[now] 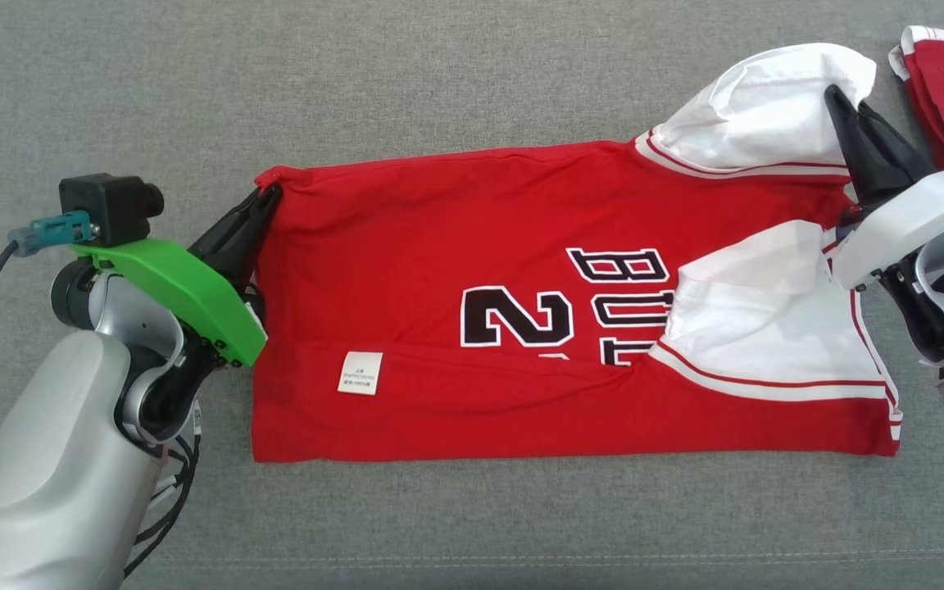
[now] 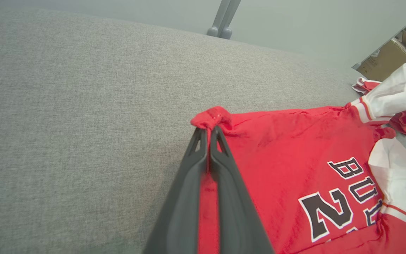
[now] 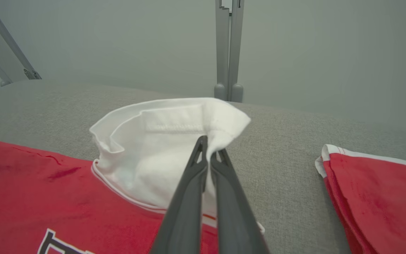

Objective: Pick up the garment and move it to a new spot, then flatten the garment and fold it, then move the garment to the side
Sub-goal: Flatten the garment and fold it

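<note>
Left jaws pinch garment (image 1: pixel 439 270) hem corner; right jaws pinch its white sleeve (image 1: pixel 767 106).

Left claw (image 1: pixel 270 195) pinched closed; right claw (image 1: pixel 837 97) likewise; arms spread wide.

The head camera looks straight down on the red shirt (image 1: pixel 439 246). Both wrist cameras sit low and close at its opposite ends, facing across it.

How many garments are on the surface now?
2: the red jersey spread in the middle; a second red garment folded at the far right. More may lie outside view.
</note>
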